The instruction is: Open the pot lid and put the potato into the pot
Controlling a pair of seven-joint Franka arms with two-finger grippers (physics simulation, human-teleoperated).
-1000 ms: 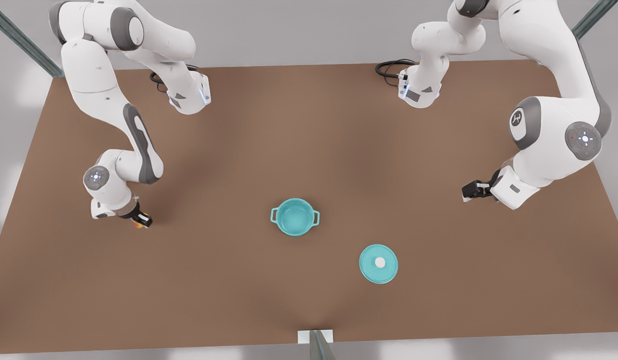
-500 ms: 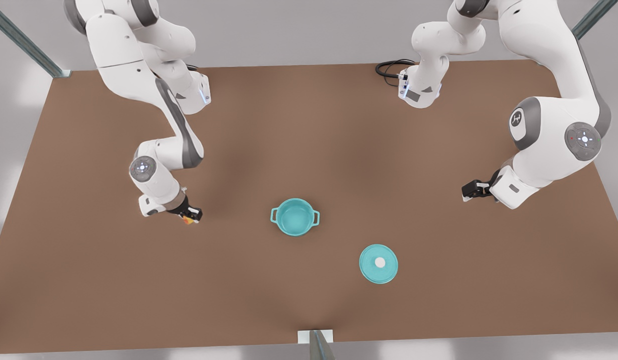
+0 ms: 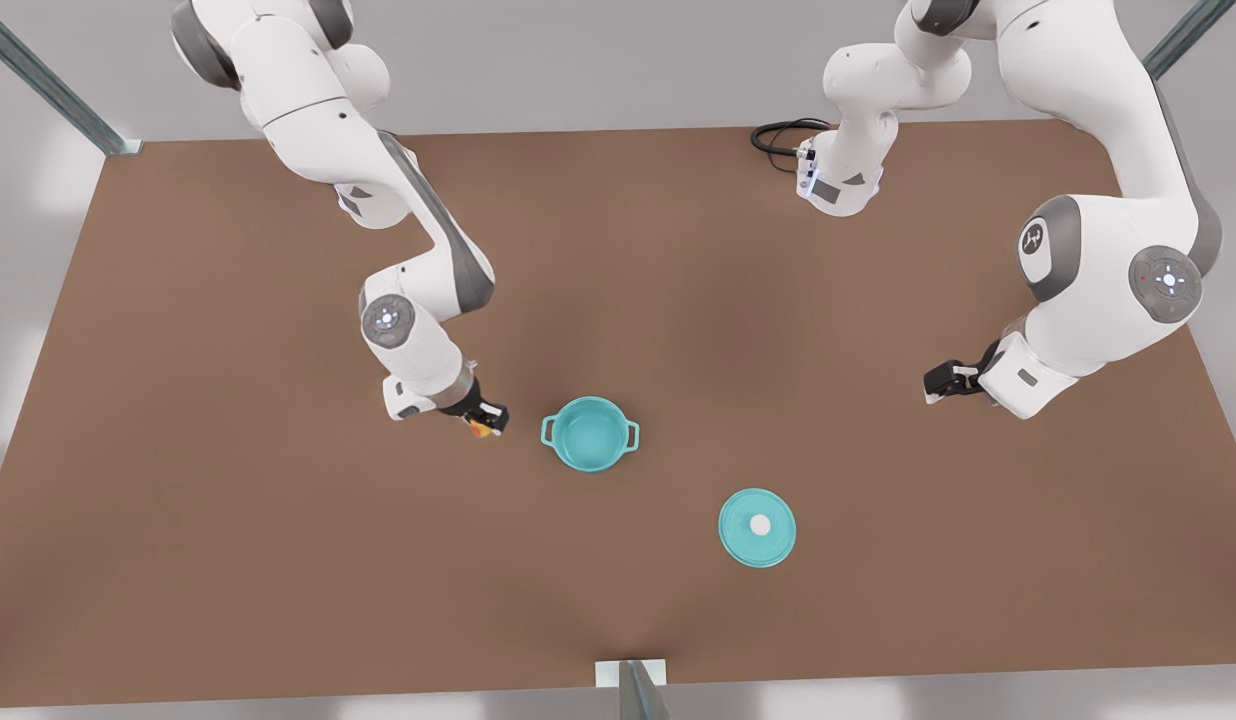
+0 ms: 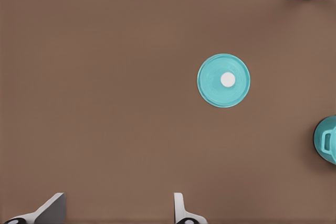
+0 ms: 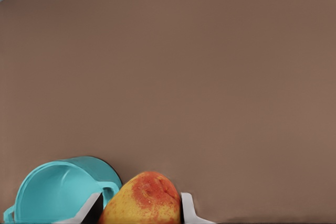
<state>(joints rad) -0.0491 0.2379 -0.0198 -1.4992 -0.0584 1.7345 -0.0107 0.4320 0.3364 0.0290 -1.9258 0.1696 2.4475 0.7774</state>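
The teal pot (image 3: pixel 589 433) stands open in the middle of the brown table, its loop handles pointing sideways. The pot lid (image 3: pixel 757 527), a flat teal disc with a white knob, lies on the table toward the front view's right of the pot. My right gripper (image 3: pixel 485 422) hovers just to the front view's left of the pot, shut on the yellow-orange potato (image 3: pixel 481 429). The right wrist view shows the potato (image 5: pixel 142 198) between the fingers with the pot (image 5: pixel 52 190) close beside it. My left gripper (image 3: pixel 940 382) waits open at the front view's right, and its wrist view shows the lid (image 4: pixel 223 80).
A black cable (image 3: pixel 778 135) coils by the arm base at the table's back edge. A metal post with a white bracket (image 3: pixel 633 680) stands at the middle of the front edge. Bare table surrounds the pot and lid.
My right gripper, carrying the potato, has swung from the front view's far left to just beside the pot. The left arm, pot and lid have not moved.
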